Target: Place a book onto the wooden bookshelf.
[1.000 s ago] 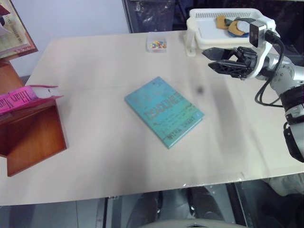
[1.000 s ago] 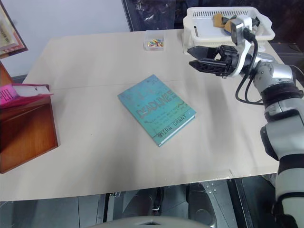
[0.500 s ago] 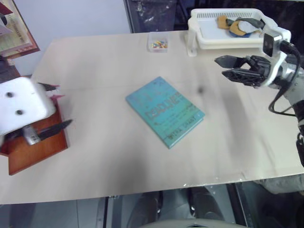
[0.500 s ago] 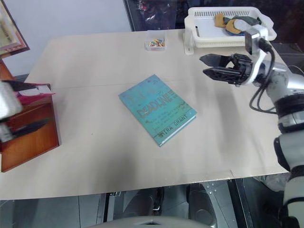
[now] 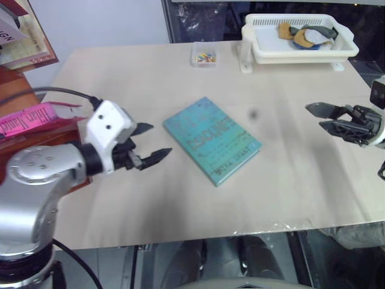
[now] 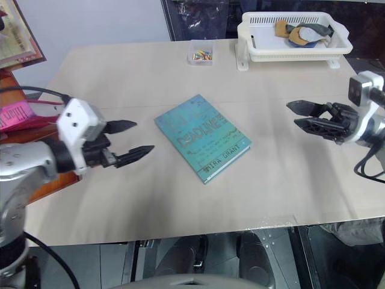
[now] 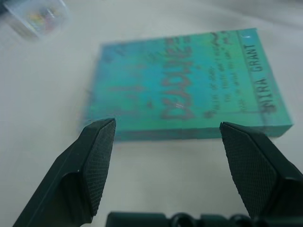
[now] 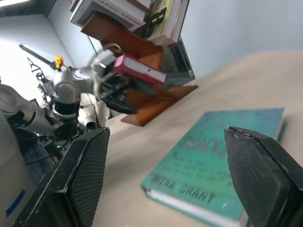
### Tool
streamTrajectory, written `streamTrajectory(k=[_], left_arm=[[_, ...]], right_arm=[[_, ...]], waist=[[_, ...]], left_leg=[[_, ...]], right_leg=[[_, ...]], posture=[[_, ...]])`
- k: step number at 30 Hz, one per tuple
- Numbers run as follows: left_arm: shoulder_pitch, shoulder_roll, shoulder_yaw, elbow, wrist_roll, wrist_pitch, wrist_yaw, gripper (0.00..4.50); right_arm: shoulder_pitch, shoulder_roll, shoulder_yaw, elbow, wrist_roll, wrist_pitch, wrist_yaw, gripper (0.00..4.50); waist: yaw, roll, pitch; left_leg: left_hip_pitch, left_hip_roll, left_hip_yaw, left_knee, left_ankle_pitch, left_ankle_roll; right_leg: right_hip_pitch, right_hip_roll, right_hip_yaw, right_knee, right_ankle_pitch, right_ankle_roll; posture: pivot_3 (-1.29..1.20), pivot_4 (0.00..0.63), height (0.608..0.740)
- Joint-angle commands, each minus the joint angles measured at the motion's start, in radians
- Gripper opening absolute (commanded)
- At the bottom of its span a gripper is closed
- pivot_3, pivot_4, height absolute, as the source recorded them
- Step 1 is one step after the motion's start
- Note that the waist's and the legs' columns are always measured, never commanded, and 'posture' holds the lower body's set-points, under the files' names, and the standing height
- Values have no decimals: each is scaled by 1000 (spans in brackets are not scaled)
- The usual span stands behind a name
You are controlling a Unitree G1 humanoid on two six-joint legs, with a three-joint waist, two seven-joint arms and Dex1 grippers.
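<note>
Both jaws wide and empty, pink book [image 5: 27,119] on wooden bookshelf [image 5: 15,90], behind left gripper [image 5: 151,143].

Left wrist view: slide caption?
Open left gripper faces the teal book lying flat on the beige table.

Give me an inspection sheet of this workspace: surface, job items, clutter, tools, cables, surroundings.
Surface: pale beige tabletop, one dark smudge.
Job's things: teal book flat mid-table; pink book rests on the wooden bookshelf, at the table's left edge.
Clutter: small clear box of coloured bits; white basket with cloth items at the far edge.
Tools: left tool open, empty, pointing at the teal book; right tool open, empty.
Cables: black cable at the left arm.
Surroundings: more books higher on the bookshelf.
</note>
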Motion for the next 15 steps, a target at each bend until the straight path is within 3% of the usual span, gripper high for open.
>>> streamTrajectory(k=[1,8,15], left_arm=[[-7,-103,-56,-10,-18,-39,100,3882],[45,-321,-113,-28,-19,-126,275,3882],[278,-319,-48,-96,-36,-199,285,3882]], right_arm=[[20,-19,-103,-51,-17,28,54,3934],[66,9,-175,-41,-152,-20,54,3934],[201,5,-201,-42,-345,-149,53,3934]], waist=[[4,2,-1],[5,-1,-3],[7,-2,-4]], left_leg=[[1,0,0,0,0,0],[2,0,-1,1,0,-1],[1,0,0,1,0,-1]], right_leg=[[0,0,0,1,0,0],[2,0,-1,1,2,0],[2,0,0,0,2,0]], posture=[[0,150,740],[0,150,740],[0,150,740]])
